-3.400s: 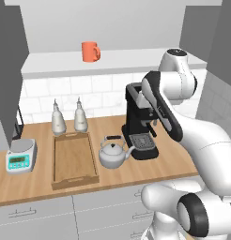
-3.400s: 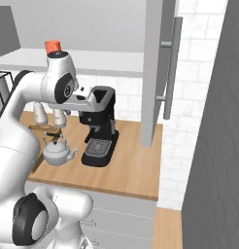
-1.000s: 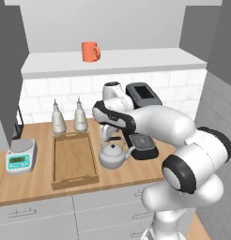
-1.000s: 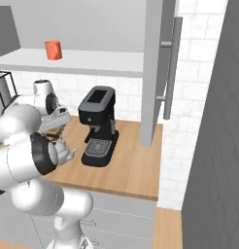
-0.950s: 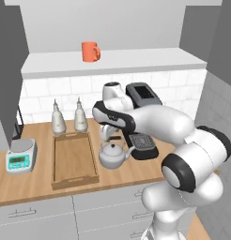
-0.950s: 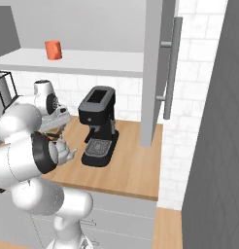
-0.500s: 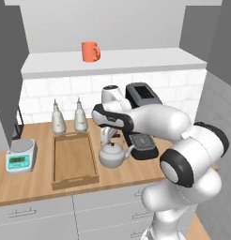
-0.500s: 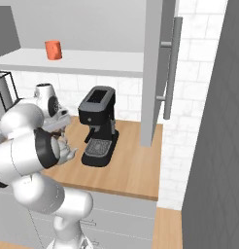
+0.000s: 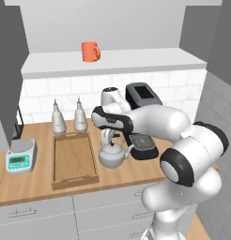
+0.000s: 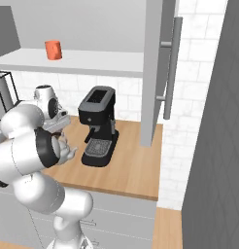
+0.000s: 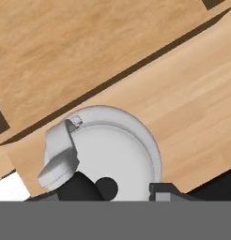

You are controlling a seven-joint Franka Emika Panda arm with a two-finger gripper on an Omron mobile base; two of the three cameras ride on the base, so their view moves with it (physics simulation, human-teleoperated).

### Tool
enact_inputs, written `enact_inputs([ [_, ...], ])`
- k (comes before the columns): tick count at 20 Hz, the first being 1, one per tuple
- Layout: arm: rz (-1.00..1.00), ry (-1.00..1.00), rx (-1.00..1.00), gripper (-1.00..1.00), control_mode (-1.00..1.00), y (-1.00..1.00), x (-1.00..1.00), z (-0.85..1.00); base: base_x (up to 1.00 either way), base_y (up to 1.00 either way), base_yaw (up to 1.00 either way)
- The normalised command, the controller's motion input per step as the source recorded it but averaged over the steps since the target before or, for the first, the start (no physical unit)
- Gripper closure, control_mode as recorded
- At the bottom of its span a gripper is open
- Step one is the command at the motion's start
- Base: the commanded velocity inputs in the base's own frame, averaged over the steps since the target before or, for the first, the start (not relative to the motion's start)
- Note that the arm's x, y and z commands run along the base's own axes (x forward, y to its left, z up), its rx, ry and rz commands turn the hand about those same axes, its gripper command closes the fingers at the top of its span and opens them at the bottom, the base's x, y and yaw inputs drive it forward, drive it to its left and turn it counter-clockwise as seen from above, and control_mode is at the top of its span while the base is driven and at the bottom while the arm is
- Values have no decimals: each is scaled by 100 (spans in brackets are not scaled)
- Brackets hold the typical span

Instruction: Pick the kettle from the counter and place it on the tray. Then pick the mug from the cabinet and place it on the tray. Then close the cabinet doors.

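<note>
The silver-grey kettle stands on the wooden counter, just right of the light wooden tray. My gripper points straight down onto the kettle's black top handle, fingers on either side of it. How tightly they close is hidden. From above, the hand view has the kettle with its handle's metal arm to the left, and one dark fingertip at its rim. The orange-red mug sits on the shelf of the open cabinet.
A black coffee machine stands close to the right of the kettle. Two slim bottles stand behind the tray and a grey scale lies to its left. An open cabinet door juts out at the right.
The hand has sunk lower onto the kettle's handle. The kettle, tray and mug have stayed where they were.
</note>
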Motion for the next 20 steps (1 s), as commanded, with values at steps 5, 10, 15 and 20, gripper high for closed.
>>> enact_inputs([
  [5, 3, -11, 0, 100, -100, 5, -20, 0, 0, 0, 0],
  [10, 7, -23, 0, 100, -100, 22, -14, 4, 0, 0, 0],
  [15, 19, -9, 3, 100, -100, 8, 0, 32, 0, 0, 0],
  [20, 32, 2, 9, 100, -100, 0, 0, 49, 0, 0, 0],
])
